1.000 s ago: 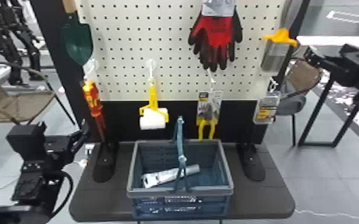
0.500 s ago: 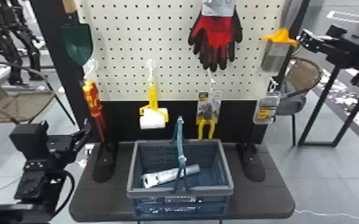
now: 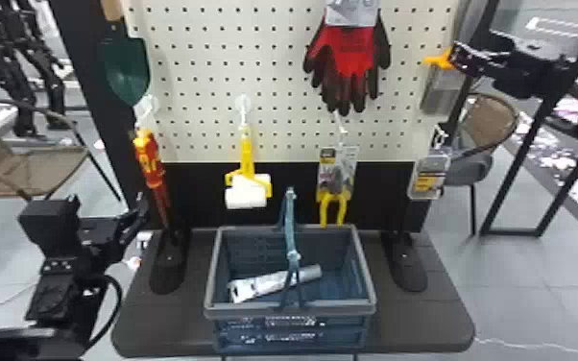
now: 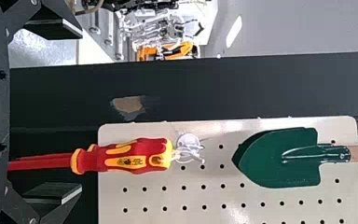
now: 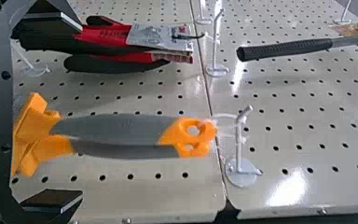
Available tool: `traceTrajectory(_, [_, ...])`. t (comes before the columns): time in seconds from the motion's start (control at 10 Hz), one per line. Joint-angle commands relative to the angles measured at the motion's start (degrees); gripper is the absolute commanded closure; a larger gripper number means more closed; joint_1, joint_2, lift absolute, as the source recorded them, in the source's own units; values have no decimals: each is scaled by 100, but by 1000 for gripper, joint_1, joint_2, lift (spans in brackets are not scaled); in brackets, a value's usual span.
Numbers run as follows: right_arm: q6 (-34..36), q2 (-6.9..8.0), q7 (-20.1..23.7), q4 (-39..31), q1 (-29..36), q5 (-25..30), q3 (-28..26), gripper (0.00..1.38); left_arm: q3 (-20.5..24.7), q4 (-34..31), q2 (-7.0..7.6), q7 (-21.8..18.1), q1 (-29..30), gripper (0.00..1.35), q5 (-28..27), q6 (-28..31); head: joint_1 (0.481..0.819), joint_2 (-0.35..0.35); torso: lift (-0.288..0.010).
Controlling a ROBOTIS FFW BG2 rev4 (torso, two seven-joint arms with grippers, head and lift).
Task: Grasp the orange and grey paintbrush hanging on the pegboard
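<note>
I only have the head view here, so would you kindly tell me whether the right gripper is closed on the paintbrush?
Observer: It isn't; in the right wrist view the right gripper stands open, its fingers wide apart, on either side of the paintbrush.
Operator: Thank you. How is the brush hung up at its handle end?
Observer: A thin, pale loop runs from the handle's holed orange end to a white hook on the pegboard.
Operator: And what state is the left gripper in?
Observer: The left gripper is open as well, its fingers far apart in the left wrist view.
</note>
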Motion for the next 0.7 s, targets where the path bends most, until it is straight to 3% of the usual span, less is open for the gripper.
traceTrajectory(0.0, [-73,-3,33,180,-156,-61,250,64,-17,24,0,0,-16,147,13,-12,549,0,-100])
traceTrajectory(0.3, [-240,-47,86,487,-411,-184,602,102,-8,33,0,0,-7,147,13,-21,549,0,-100])
traceTrajectory(0.4, [-248,-91,86,470,-446,-131,646,217,-8,33,9,0,-7,147,13,-21,549,0,-100])
traceTrajectory(0.5, [-231,-118,77,417,-446,-44,646,576,-8,33,9,0,11,147,22,-21,549,0,-100])
traceTrajectory(0.6, [-90,-135,-55,303,-428,44,620,1030,1,42,9,0,19,147,31,-21,549,0,-100])
